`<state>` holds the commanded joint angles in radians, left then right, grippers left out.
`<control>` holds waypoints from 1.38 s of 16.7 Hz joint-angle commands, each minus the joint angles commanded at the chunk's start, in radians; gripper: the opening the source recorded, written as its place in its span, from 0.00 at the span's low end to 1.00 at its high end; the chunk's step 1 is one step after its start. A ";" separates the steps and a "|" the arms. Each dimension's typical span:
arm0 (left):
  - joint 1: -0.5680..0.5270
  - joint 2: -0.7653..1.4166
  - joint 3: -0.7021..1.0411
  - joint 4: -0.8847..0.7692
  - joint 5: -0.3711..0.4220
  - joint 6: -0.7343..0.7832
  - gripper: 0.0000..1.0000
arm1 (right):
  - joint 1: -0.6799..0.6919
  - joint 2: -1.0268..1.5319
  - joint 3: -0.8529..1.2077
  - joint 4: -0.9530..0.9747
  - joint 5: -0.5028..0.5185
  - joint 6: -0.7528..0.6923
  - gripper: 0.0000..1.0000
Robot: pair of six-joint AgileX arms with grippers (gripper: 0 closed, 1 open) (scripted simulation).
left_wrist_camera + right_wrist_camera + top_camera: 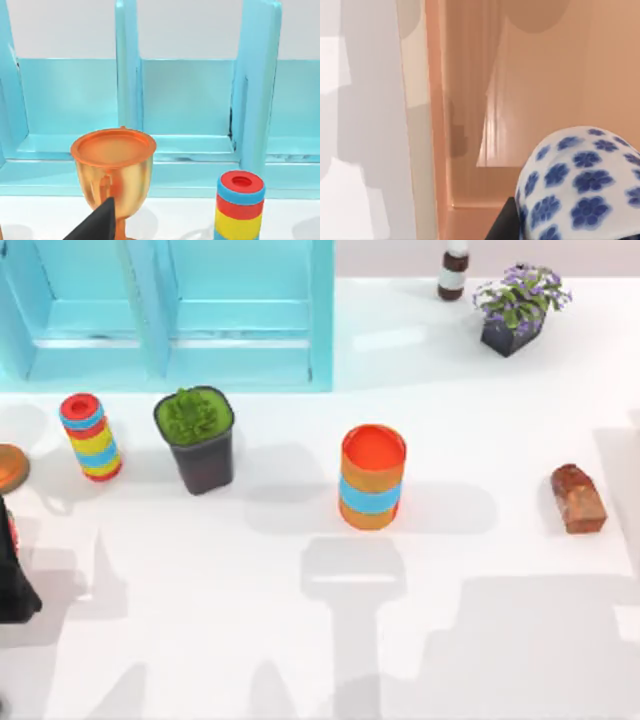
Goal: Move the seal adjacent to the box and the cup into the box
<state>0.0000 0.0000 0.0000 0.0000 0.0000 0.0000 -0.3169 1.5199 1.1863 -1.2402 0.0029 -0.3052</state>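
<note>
Orange cylinder [372,477] stands left of your seal [578,498], well apart. Your right gripper's cup [582,182] hangs over a peach box [470,100]; its grip you cannot tell.

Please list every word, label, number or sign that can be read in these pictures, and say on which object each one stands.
There are none: no readable text, number or sign stands on any object.
The striped cylinder, the orange cylinder and the cup carry only colour bands or a blue flower pattern.
The seal, the golden goblet, the green plant pot and the turquoise shelf are plain.
</note>
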 joint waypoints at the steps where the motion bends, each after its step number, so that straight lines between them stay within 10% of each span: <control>1: 0.000 0.000 0.000 0.000 0.000 0.000 1.00 | -0.071 0.001 -0.003 0.006 0.001 -0.072 0.00; 6: 0.000 0.000 0.000 0.000 0.000 0.000 1.00 | -0.270 0.001 -0.034 0.039 0.003 -0.272 0.00; 23: 0.000 0.000 0.000 0.000 0.000 0.000 1.00 | -0.262 0.039 -0.201 0.269 -0.023 -0.245 0.00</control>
<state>0.0000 0.0000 0.0000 0.0000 0.0000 0.0000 -0.5793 1.5592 0.9849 -0.9716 -0.0204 -0.5497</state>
